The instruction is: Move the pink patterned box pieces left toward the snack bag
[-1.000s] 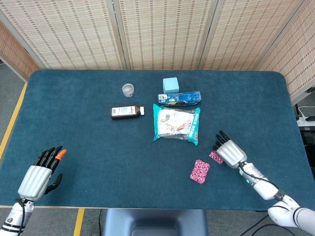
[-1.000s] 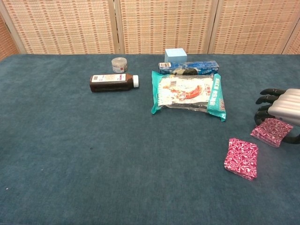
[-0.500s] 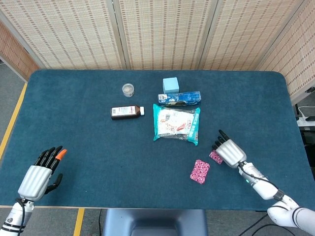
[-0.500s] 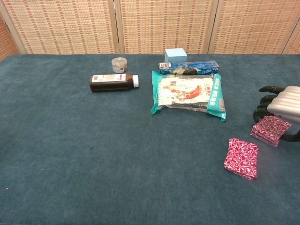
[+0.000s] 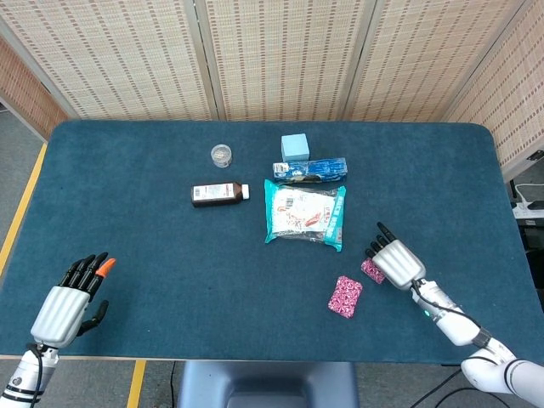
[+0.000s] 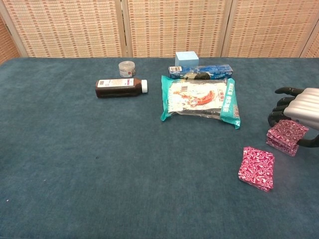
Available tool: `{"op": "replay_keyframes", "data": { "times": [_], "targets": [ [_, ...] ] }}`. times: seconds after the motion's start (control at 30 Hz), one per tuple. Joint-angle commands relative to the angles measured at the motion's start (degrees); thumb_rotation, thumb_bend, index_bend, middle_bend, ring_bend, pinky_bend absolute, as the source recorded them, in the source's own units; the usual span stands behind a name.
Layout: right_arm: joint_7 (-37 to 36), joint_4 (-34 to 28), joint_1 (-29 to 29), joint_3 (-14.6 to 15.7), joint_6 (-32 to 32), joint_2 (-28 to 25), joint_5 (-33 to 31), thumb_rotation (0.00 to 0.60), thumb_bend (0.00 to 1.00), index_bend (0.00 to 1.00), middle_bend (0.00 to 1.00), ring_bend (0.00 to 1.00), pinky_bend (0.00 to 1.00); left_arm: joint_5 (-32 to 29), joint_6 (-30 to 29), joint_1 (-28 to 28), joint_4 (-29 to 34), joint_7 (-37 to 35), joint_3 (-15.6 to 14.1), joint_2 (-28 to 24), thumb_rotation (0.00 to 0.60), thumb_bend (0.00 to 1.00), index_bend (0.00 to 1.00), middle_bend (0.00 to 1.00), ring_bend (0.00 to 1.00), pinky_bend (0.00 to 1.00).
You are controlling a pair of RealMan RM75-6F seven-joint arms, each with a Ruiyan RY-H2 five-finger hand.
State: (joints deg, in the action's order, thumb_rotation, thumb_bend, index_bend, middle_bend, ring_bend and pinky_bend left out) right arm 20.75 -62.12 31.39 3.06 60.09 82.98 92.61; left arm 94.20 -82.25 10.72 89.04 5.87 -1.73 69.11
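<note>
Two pink patterned box pieces lie right of the snack bag point(image 5: 306, 214) point(image 6: 199, 99). One flat piece point(image 5: 345, 296) point(image 6: 256, 168) rests alone on the blue cloth. The other, thicker piece point(image 5: 371, 271) point(image 6: 285, 137) sits under my right hand point(image 5: 393, 259) point(image 6: 299, 112), which grips it with fingers curled over its far edge and the thumb at its near side. My left hand point(image 5: 66, 302) is held above the near left table edge with fingers apart, holding nothing. It does not show in the chest view.
Behind the snack bag lie a blue carton point(image 5: 309, 169) point(image 6: 200, 71) and a light blue cube point(image 5: 294, 146) point(image 6: 186, 59). A brown bottle point(image 5: 219, 195) point(image 6: 121, 88) lies on its side, and a small jar point(image 5: 221, 155) point(image 6: 127, 68) stands behind it.
My right hand and the thicker pink piece under it have shifted slightly left and away from me. The flat piece and my left hand have not moved.
</note>
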Motion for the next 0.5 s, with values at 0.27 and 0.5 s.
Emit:
{"op": "replay_keyframes", "data": {
  "times": [0.27,0.5],
  "targets": [
    [0.93,-5.33,-0.07,-0.53,2.91,-1.63,1.49,0.600,0.21,0.68,0.51,0.23,0.00,0.19,-0.03,0.01,0.23,0.11,-0.10,-0.11,0.600,0.48,0.00,0.00,0.00,0.12],
    [3.17,-12.43,1.42,-1.20,2.93,-1.31,3.14,0.600,0.21,0.68,0.51,0.23,0.00,0.36,-0.46,-0.17,0.25,-0.12,-0.13,-0.24,0.600,0.48,0.00,0.00,0.00,0.12]
  ]
}}
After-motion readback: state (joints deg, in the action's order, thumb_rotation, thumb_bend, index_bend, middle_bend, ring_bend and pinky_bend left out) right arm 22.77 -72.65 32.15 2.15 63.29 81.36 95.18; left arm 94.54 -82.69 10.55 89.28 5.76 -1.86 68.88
